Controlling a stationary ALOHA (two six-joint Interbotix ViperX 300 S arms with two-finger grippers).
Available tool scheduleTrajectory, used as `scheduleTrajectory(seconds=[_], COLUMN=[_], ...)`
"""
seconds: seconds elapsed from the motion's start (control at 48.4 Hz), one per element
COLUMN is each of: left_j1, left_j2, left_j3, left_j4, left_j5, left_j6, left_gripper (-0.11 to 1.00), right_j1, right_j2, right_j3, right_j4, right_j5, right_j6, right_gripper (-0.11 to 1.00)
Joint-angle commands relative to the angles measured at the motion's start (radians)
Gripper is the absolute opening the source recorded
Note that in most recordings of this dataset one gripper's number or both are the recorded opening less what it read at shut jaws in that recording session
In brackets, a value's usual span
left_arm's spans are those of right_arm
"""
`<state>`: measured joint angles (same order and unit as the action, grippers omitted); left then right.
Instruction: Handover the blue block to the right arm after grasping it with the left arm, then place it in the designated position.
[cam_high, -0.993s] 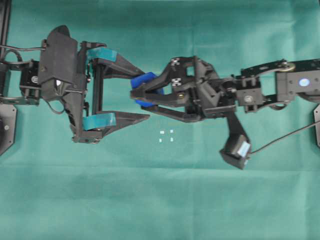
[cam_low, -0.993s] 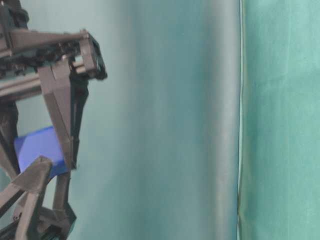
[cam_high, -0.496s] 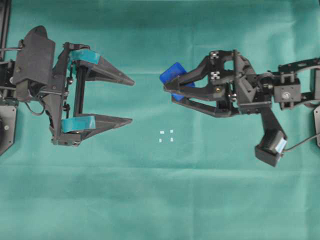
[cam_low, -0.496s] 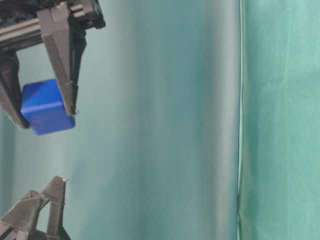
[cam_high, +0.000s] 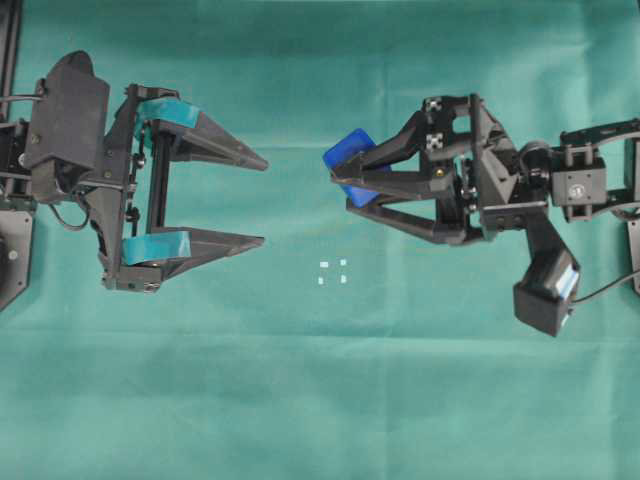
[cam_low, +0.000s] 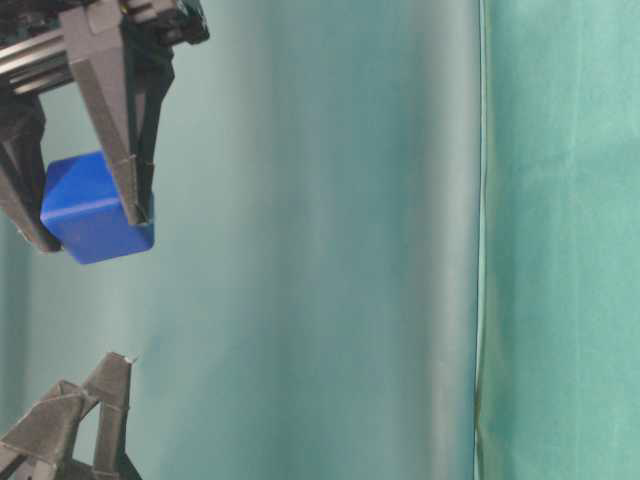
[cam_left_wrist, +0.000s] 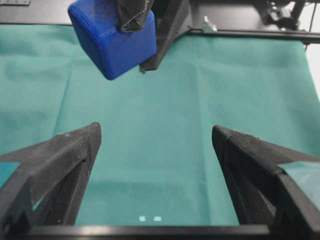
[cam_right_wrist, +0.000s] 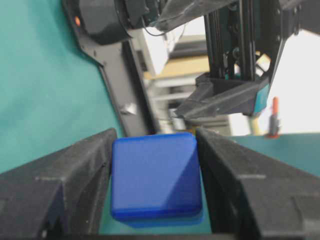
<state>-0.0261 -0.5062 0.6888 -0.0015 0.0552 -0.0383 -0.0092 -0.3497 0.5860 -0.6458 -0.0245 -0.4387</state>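
Block, blue, held aloft right of centre in the overhead view, pinched between the two black fingertips of the right gripper; in the right wrist view it sits squarely between the fingers, both flanks in contact, one corner tipped downward as the left wrist view shows. No part of the block touches the counter.

Left gripper, at the left of the overhead frame, spread wide and empty; its teal-padded fingers point toward the block but stand well apart from it.

Target, four white corner marks on the green cloth, lies below and slightly left of the block in the overhead view, between the two grippers and unoccupied.

Progress, as judged from this arrangement: the grasp by the left arm and the handover appear complete, since the block rests solely in the right gripper. Remaining: carry the block over the marks, lower it squarely within them, and release.
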Motion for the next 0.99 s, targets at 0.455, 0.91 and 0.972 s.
scheduleTrajectory(seconds=[0.455,0.91,0.972], left_j1=[-0.002,-0.003,-0.003], left_j2=[-0.005,-0.005,-0.005], left_j3=[-0.020,-0.020,-0.020], left_j4=[0.002,0.002,0.002], left_j5=[-0.005,-0.005,-0.005], left_j6=[0.006,0.006,0.006], left_gripper=[0.99,0.99,0.99], right_j1=[0.046,0.046,0.046], right_j2=[-0.025,-0.052,-0.052], right_j3=[-0.011,-0.003,-0.003], right_j4=[0.212,0.212,0.212], right_j5=[0.000,0.021,0.023], right_j6=[0.669,0.982,0.983], right_gripper=[0.55,0.55,0.55])
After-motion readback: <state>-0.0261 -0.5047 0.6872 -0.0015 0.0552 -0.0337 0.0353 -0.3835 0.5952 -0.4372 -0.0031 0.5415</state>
